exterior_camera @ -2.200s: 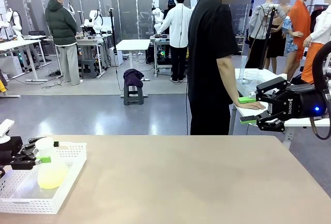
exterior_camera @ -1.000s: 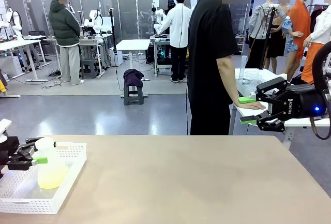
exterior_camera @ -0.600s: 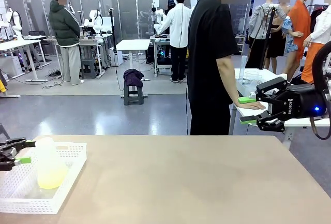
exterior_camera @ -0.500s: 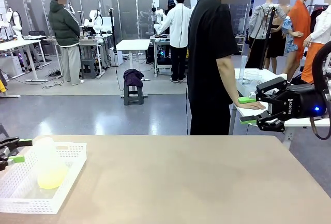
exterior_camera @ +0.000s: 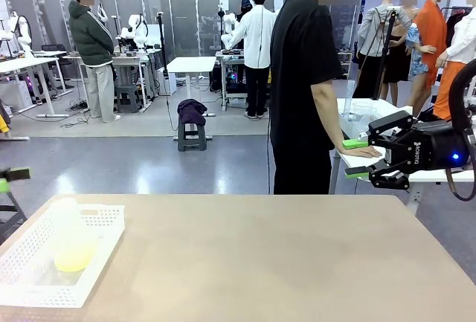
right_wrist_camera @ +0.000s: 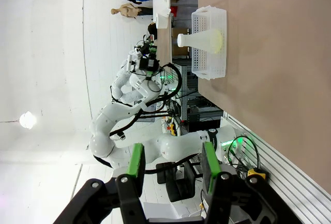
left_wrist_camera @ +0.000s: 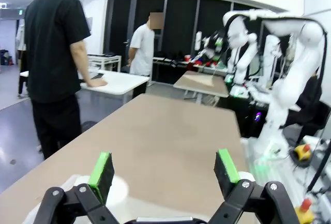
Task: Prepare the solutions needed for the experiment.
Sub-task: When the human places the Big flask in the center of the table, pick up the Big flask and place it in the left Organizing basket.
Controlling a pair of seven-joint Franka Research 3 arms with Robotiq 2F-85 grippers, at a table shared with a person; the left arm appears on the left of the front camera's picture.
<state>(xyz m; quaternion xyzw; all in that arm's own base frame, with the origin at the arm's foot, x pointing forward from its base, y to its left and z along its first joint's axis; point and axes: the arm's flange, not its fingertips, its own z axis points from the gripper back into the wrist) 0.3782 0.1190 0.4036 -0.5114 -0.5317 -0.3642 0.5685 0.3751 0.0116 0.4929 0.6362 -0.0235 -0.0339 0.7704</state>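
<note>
The solutions (exterior_camera: 74, 256) are a shallow pale yellow-green layer in a translucent white conical flask (exterior_camera: 68, 233). The flask stands upright in a white mesh basket (exterior_camera: 100, 244) at the table's left front. My left gripper (exterior_camera: 6, 181) sits at the picture's left edge, above and left of the basket and apart from the flask. In the left wrist view the left gripper (left_wrist_camera: 163, 167) is open and holds nothing. My right gripper (exterior_camera: 364, 160) hovers off the table's far right edge. In its wrist view the right gripper (right_wrist_camera: 172, 163) is open and the flask (right_wrist_camera: 204, 39) and basket (right_wrist_camera: 209, 63) lie far off.
A person in a black shirt (exterior_camera: 301, 76) stands at the far side, one hand resting on a white side table (exterior_camera: 353, 114) close to my right gripper. The brown tabletop (exterior_camera: 260, 262) is bare from the basket to the right edge.
My left gripper was at the flask's neck; it has drawn back to the left and upward, away from the flask. The flask stays in the basket. The right arm has not moved.
</note>
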